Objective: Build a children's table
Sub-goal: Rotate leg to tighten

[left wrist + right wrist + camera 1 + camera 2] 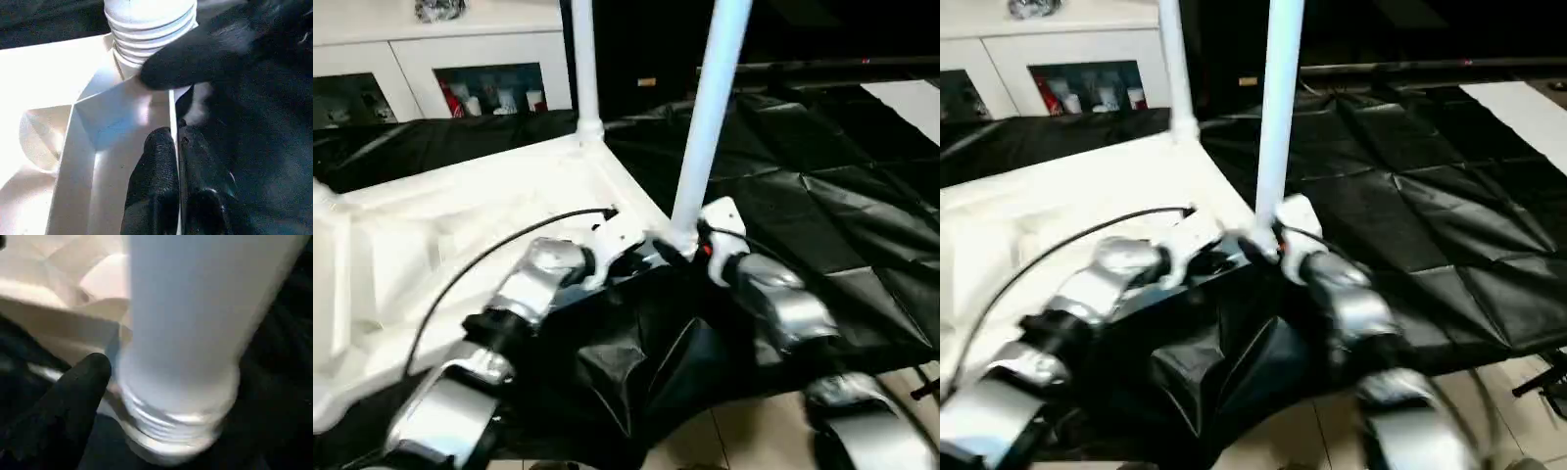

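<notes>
The white tabletop point(431, 245) lies underside up on black cloth, its ribs showing. One white leg point(584, 69) stands upright in the far corner socket. A second leg point(710, 117) stands at the near right corner, and its lower end point(149, 29) sits in the socket. My right gripper point(690, 247) is open around this leg's base, with one black finger point(73, 391) beside the ringed collar. My left gripper point(177, 134) is shut on the tabletop's rim close to that corner, one finger on each side of the thin wall.
Black cloth point(822, 196) covers the work table under and to the right of the tabletop. A white glass-door cabinet point(460, 59) stands at the back. A thin black cable point(480, 259) arcs over my left forearm. Tiled floor point(754, 431) shows at the front.
</notes>
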### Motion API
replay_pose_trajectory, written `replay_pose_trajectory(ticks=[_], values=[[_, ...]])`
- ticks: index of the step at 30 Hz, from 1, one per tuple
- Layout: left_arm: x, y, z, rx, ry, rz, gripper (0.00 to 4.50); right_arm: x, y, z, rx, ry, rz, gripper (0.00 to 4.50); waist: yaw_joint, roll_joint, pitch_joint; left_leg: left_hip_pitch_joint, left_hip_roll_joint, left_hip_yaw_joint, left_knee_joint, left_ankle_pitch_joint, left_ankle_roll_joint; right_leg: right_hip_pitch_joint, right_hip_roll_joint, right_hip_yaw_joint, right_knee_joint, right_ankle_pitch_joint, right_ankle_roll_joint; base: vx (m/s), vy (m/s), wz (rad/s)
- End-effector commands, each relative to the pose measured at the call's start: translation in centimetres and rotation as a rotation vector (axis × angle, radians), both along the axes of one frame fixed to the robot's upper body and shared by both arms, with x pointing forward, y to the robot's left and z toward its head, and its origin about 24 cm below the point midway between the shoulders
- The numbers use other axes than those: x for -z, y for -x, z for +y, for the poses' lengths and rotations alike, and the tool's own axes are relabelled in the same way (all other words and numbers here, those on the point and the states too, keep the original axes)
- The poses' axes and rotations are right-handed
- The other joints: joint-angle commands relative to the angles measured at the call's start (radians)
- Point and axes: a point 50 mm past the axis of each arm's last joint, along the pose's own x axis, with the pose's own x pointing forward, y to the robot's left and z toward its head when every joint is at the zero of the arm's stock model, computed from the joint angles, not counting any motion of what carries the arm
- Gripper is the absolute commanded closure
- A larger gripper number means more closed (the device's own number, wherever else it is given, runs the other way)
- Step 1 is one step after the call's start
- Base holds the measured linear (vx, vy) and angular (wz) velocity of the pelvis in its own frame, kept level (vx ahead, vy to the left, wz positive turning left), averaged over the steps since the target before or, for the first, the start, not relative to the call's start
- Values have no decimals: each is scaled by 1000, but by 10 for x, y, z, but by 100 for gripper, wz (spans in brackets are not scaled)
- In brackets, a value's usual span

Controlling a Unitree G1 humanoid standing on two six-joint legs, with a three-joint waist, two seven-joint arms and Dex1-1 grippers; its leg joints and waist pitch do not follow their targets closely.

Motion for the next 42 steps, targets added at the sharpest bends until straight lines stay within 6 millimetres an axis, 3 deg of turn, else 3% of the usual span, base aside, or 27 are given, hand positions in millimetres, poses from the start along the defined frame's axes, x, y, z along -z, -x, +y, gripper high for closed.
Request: replay_pose_trajectory(ticks=[1,3,4,5,12,20,33,35,37,41,42], values=[[2,7,3,71,12,14,450,-7,7,-4,-105,5,-2,5,6,-12,-69,16,29,-12,-60,-160,75,52,-79,48,-79,-102,-232,0,0,0],[1,11,9,128,7,30,450,-10,14,-12,-172,26,-2,5,5,-5,-68,19,28,-13,-62,-180,64,49,-77,47,-83,-134,-229,0,0,0],[0,14,12,166,6,44,450,-12,17,-16,-210,34,-1,5,9,-7,-69,21,31,-13,-61,-182,62,50,-78,49,-82,-132,-228,0,0,0],[0,18,15,212,0,66,450,-14,21,-19,-249,39,4,5,10,-1,-68,17,32,-15,-62,-180,63,50,-79,50,-78,-127,-230,0,0,0],[2,27,25,297,-50,111,450,-14,33,-22,-374,98,50,5,13,-1,-69,22,33,-13,-62,-188,53,43,-76,49,-78,-130,-239,0,0,0],[1,32,28,325,-50,129,450,-16,31,-14,-381,74,37,5,15,-4,-71,20,31,-13,-62,-171,49,45,-77,49,-74,-111,-239,0,0,0],[2,34,28,320,-60,133,450,-16,33,-6,-418,48,31,121,16,-5,-73,19,30,-12,-59,-148,55,46,-76,48,-70,-78,-241,0,0,0],[3,34,28,317,-61,133,450,-15,33,-5,-419,43,32,128,15,-10,-73,18,29,-12,-59,-146,58,46,-75,48,-70,-75,-242,0,0,0],[3,33,28,302,-59,132,450,-14,33,-4,-414,28,36,141,16,-7,-72,19,30,-12,-59,-149,56,45,-75,48,-71,-88,-240,0,0,0],[2,27,23,238,-37,117,450,-11,30,1,-347,-25,44,167,14,-7,-70,21,28,-11,-59,-156,49,44,-75,49,-74,-113,-237,0,0,0],[0,21,17,171,-18,106,450,-6,24,5,-247,-49,47,173,12,-6,-69,21,28,-12,-60,-160,42,42,-77,49,-75,-128,-236,0,0,0]])
